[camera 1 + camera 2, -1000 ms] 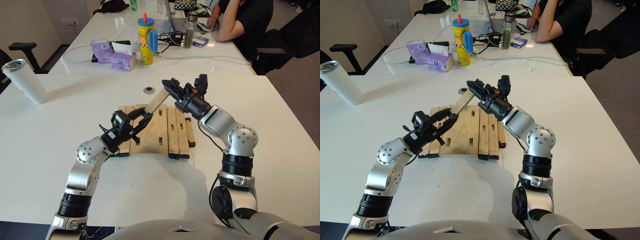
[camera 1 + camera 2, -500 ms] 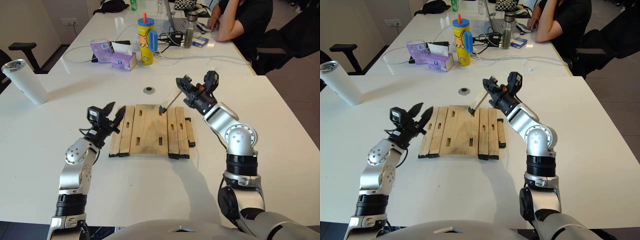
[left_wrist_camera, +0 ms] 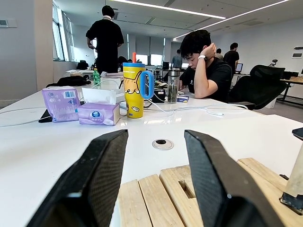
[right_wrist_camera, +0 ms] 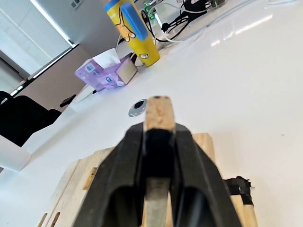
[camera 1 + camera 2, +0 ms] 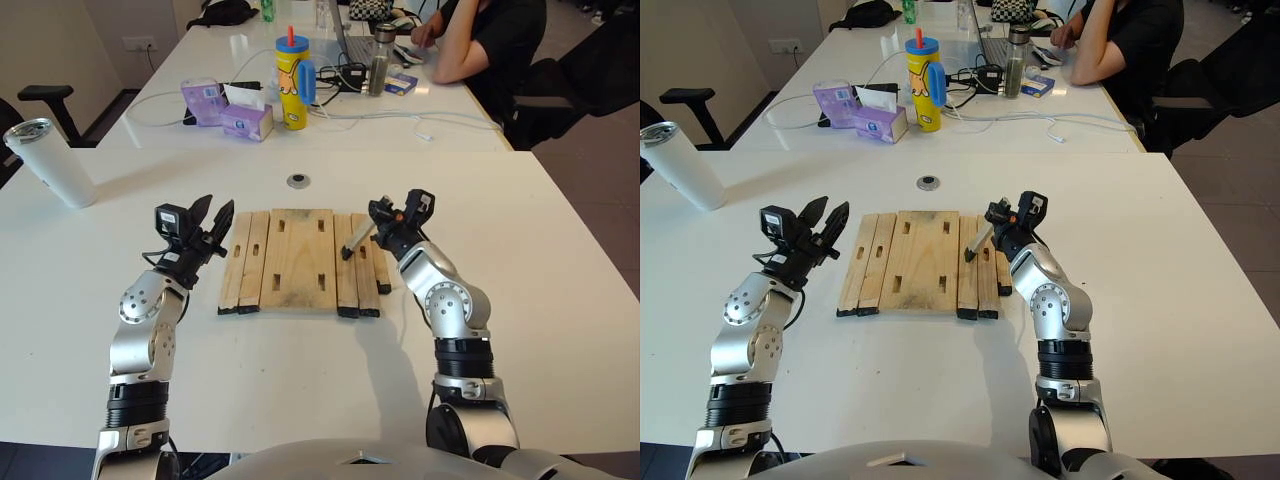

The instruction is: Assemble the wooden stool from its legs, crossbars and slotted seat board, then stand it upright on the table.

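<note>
- Right hand (image 5: 381,221): closed on a short wooden bar (image 5: 357,238), one finger (image 4: 122,177) on each side of it. The bar slants down from the hand toward the boards. Its dark-tipped lower end lies over the right-hand slats (image 5: 356,272); whether it touches them cannot be told.
- Left hand (image 5: 216,209): partly open and holding nothing, its two dark fingers (image 3: 101,171) apart. It sits well above the tabletop (image 5: 560,260), just beside the left edge of the boards and pointing toward them.
- Slotted seat board (image 5: 301,258): flat on the tabletop between the two hands. It is the widest piece, with short slots cut near its corners.
- Left-hand slats (image 5: 243,266): two narrow strips, each with a slot, lying flat against the seat board's left edge.
- The right-hand slats are also narrow strips packed side by side. The outermost is a shorter piece with a dark end (image 5: 384,275), almost under the right forearm.
- Round metal grommet (image 5: 297,181): set in the tabletop just beyond the boards.
- White tumbler (image 5: 50,161): upright, far to the left, well apart from the work.
- Farther tabletop: yellow cup with blue handle (image 5: 293,82), purple tissue packs (image 5: 228,109), a bottle (image 5: 378,60) and loose cables (image 5: 400,118).
</note>
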`<state>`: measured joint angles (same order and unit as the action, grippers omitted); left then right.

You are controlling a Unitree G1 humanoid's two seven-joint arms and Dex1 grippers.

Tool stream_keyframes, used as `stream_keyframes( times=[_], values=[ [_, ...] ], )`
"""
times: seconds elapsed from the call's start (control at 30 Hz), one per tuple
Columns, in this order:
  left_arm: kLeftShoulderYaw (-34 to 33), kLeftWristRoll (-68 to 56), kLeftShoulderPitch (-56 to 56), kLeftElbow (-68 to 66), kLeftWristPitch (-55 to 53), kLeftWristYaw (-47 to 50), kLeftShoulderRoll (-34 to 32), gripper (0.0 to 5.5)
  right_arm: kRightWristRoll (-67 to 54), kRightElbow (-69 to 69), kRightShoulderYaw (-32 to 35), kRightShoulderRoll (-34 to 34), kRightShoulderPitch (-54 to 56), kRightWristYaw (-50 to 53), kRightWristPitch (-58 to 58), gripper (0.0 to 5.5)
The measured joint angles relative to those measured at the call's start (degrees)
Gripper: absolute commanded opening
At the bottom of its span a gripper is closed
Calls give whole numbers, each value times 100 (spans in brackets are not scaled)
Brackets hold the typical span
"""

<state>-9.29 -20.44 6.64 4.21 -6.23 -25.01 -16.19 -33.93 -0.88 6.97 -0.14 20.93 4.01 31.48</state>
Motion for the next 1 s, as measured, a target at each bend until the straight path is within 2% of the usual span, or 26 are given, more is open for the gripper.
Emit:
stream_keyframes(
  times=[0.37,0.5,0.7,0.73,0.87,1.0],
  values=[
    [1,13,36,-2,-6,-2,-20,220,1483,-588,-631,-531,179,-414,-989,43],
    [10,34,36,-3,-1,-2,-19,220,2045,-773,-962,-639,-59,-709,-1746,43],
    [28,40,36,-4,10,-4,-18,220,2450,-1079,-1121,-679,-317,-1047,-2699,43],
    [28,40,36,-4,12,-4,-18,220,2451,-1099,-1118,-679,-316,-1057,-2724,82],
    [31,41,35,-5,25,1,-14,220,2597,-1433,-1135,-685,-687,-1120,-2334,147],
    [65,48,36,-5,46,1,1,220,2813,-887,-1091,-704,-450,-1046,-2327,165]
  ],
)
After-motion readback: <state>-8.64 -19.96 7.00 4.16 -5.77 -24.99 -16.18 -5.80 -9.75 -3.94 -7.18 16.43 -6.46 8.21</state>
